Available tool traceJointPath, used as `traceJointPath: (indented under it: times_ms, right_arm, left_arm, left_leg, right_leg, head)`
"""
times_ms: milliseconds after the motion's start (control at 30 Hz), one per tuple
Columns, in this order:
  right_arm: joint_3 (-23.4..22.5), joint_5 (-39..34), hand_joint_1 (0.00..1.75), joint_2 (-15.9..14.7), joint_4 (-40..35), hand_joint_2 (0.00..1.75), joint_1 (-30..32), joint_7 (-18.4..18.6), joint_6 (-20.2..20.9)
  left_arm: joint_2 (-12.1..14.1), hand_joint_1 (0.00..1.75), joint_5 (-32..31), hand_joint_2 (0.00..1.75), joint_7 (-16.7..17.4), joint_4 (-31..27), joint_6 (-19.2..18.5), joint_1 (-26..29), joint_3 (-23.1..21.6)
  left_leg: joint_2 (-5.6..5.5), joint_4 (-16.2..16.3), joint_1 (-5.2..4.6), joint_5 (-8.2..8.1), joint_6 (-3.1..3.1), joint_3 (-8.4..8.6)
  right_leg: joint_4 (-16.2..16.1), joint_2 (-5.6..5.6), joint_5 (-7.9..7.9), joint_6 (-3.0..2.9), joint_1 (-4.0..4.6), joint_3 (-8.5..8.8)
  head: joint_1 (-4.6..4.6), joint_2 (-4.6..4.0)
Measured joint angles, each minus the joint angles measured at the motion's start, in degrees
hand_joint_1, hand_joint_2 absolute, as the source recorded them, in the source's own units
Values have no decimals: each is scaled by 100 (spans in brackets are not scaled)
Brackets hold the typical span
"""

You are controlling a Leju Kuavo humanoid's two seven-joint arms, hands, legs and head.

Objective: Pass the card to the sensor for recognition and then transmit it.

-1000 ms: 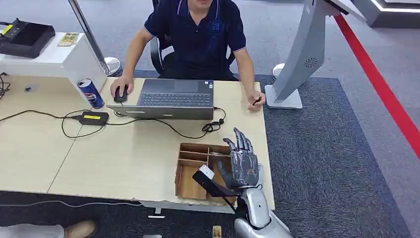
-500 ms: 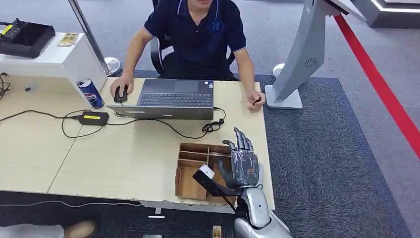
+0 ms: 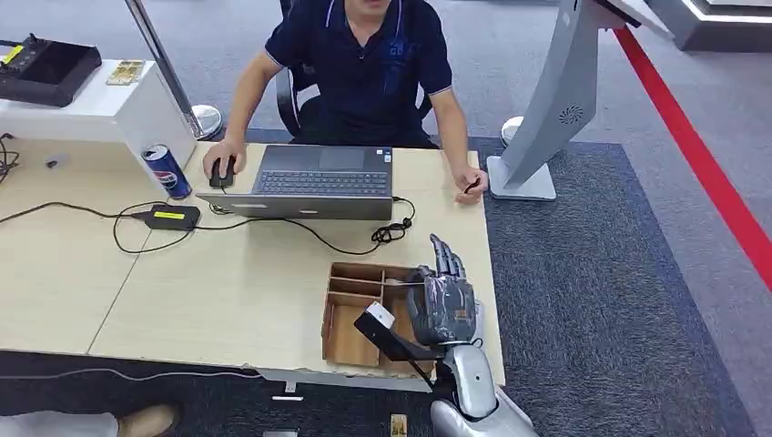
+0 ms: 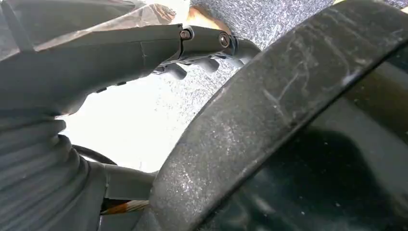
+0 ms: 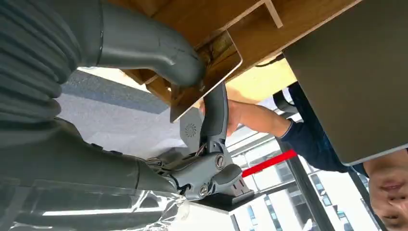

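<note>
The right hand (image 3: 444,305) pinches the card (image 5: 204,79) between thumb and finger just above the wooden tray (image 3: 350,319) (likely lifting it sensorward), while the left hand's (image 4: 207,53) grip I cannot tell.

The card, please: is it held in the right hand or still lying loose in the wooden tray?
Held. In the right wrist view the thumb and a finger pinch the card, beside the tray.
</note>
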Motion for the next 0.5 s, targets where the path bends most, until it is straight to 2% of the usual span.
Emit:
traceJointPath:
  times_ms: [167,300,367,400,433,500]
  right_arm:
    - [0,0,138,0,0,175,0,0,2]
    - [0,-2,147,0,0,175,1,0,2]
    - [0,-2,166,0,0,175,1,0,2]
    - [0,-2,166,0,0,175,1,0,2]
    - [0,-2,175,0,0,175,0,0,2]
    - [0,-2,175,2,0,175,0,-2,2]
  left_arm:
    - [0,0,2,175,0,0,0,0,0]
    - [0,0,4,175,0,0,0,0,0]
    - [0,0,4,175,0,0,0,0,0]
    - [0,0,4,175,0,0,0,0,0]
    - [0,0,4,175,0,0,0,0,0]
    - [0,0,4,175,0,0,0,0,0]
  left_leg:
    - [0,0,0,0,0,0]
    - [0,0,0,0,0,0]
    - [0,0,0,0,0,0]
    - [0,0,0,0,0,0]
    - [0,0,0,0,0,0]
    - [0,0,0,0,0,0]
  right_leg:
    - [0,0,0,0,0,0]
    - [0,0,0,0,0,0]
    - [0,0,0,0,0,0]
    - [0,0,0,0,0,0]
    - [0,0,0,0,0,0]
    - [0,0,0,0,0,0]
  head:
    - [0,0]
    - [0,0]
    - [0,0]
    - [0,0]
    - [0,0]
    - [0,0]
